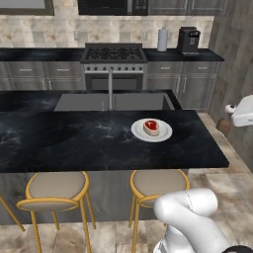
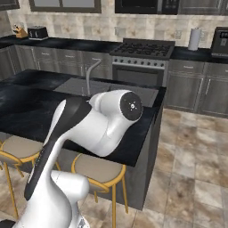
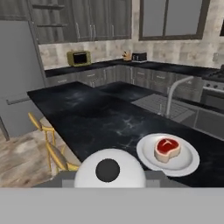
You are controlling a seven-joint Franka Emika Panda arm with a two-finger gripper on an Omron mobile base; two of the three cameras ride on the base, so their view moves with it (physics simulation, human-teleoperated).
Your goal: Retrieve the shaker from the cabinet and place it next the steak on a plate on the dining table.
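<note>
White-topped shaker [image 3: 109, 171] pinched in gripper [image 1: 231, 114], beside plate [image 3: 189, 162] with steak [image 3: 167, 149]

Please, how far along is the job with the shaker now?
Done: the shaker appears to be out of the cabinet, with the gripper shut on it. In hand: the arm holds it off the right end of the dining table, not yet over the top. Left: carry it over the table, set it down next to the steak on the plate, then release.
</note>
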